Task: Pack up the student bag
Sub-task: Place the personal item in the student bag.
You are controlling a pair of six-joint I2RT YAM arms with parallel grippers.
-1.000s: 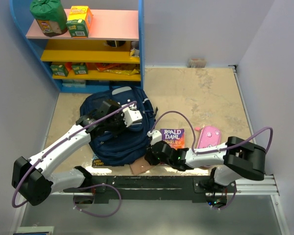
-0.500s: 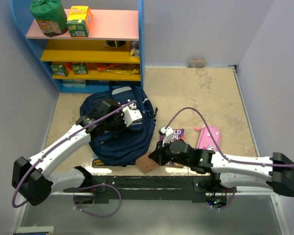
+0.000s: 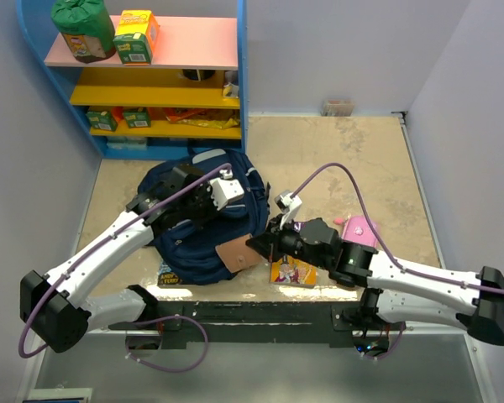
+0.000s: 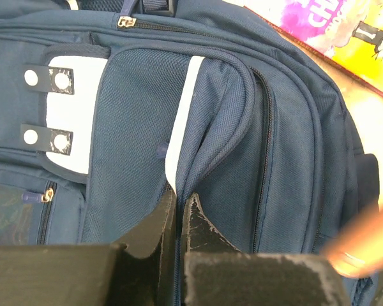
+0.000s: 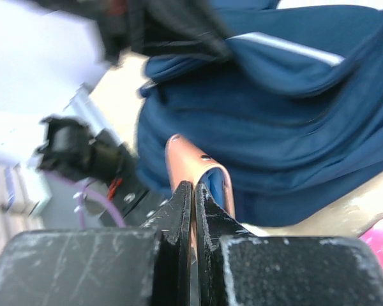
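The navy-blue student bag lies flat at the table's left middle, with its white patch and light stripe showing in the left wrist view. My left gripper is shut on a fold of the bag's front-pocket fabric, pinching it at the stripe. My right gripper is shut on a thin copper-brown notebook and holds it broad face up over the bag's lower right rim. In the right wrist view the notebook sticks up between the jaws, with the bag behind it.
A Roald Dahl book lies right of the bag, partly under my right arm, and shows in the left wrist view. A pink pencil case lies further right. Another book pokes out under the bag. A blue shelf unit stands behind.
My right arm rose, lifting the brown notebook off the table at the bag's lower right rim. My left gripper kept its pinch and shifted slightly up.
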